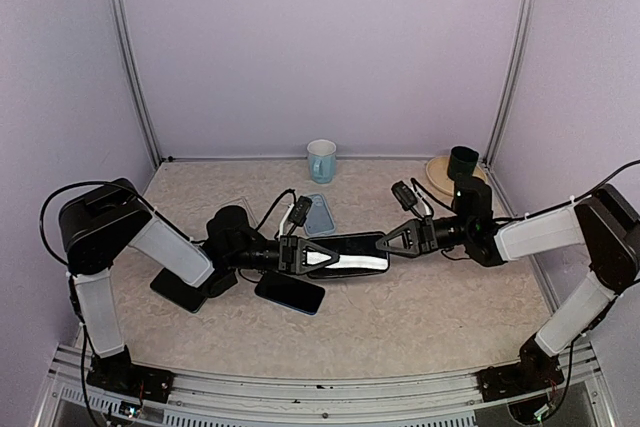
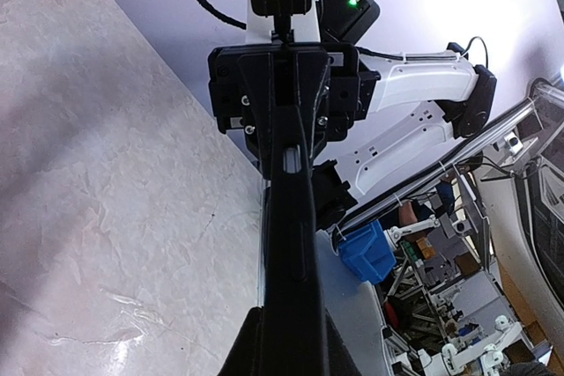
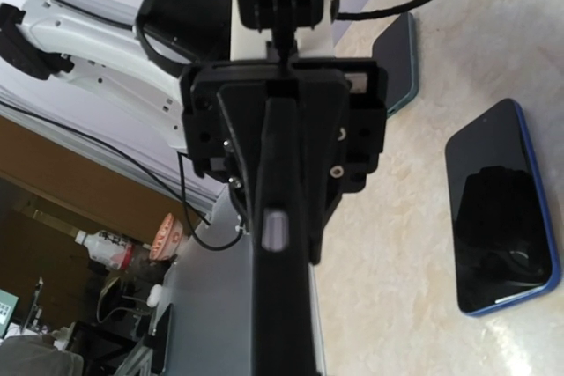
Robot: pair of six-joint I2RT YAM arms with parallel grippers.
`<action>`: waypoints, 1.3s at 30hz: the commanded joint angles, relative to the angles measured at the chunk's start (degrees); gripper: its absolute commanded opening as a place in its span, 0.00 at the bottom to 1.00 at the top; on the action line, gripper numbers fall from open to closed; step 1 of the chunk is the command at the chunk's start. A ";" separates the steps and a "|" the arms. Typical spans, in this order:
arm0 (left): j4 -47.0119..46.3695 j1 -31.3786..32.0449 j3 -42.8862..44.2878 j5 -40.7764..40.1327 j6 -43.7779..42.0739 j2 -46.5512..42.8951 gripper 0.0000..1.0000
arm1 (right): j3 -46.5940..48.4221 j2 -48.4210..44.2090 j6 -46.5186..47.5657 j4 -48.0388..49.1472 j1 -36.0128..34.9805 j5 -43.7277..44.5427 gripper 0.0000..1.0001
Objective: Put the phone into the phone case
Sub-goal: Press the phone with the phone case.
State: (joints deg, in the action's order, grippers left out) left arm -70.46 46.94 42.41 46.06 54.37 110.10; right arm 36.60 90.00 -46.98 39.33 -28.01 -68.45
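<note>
Mid-table, raised off the surface: black phone (image 1: pixel 348 254), glossy face up, lying roughly level between the two arms. Both wrist views see it edge-on as a thin dark slab. Whether a case is already around it cannot be told.

- Left gripper (image 1: pixel 297 255): at the black phone's left end, fingers closed on that end.
- Right gripper (image 1: pixel 392 239): at the black phone's right end, fingers closed on that end, facing the left gripper along the phone's length.
- Light-blue phone case (image 1: pixel 318 214): flat on the table (image 1: pixel 430 317), just behind the black phone's left half, apart from both grippers.
- Blue-edged phone (image 1: pixel 290 292): flat on the table, dark screen up, just in front of the black phone's left end, below the left gripper.
- Dark flat device (image 1: pixel 175 290): on the table well to the left of the black phone, partly covered by the left arm. Phone or case, cannot tell.
- Pale blue mug (image 1: pixel 321 160): upright, well behind the black phone, near the back wall.
- Beige plate (image 1: pixel 437 179): behind and to the right of the black phone, in the back right corner.
- Dark cup (image 1: pixel 463 159): upright at the plate's far right side.
</note>
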 commanded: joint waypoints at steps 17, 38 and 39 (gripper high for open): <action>-5.56 -0.88 -1.84 -2.20 -0.42 -1.67 0.00 | 0.90 -1.58 3.51 -6.69 -0.38 3.47 0.35; -13.28 -2.16 -3.98 -2.75 3.54 -0.86 0.00 | -1.38 -0.02 2.66 -1.99 -3.15 2.63 0.47; -13.33 -2.20 -4.00 -2.76 3.59 -0.86 0.00 | -1.69 -0.22 2.40 -1.27 -3.25 2.29 0.46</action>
State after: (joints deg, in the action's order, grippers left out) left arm -77.97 45.28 38.54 43.51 57.67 110.10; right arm 36.01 89.69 -44.14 34.61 -30.33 -64.95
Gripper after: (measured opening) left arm 0.123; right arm 0.474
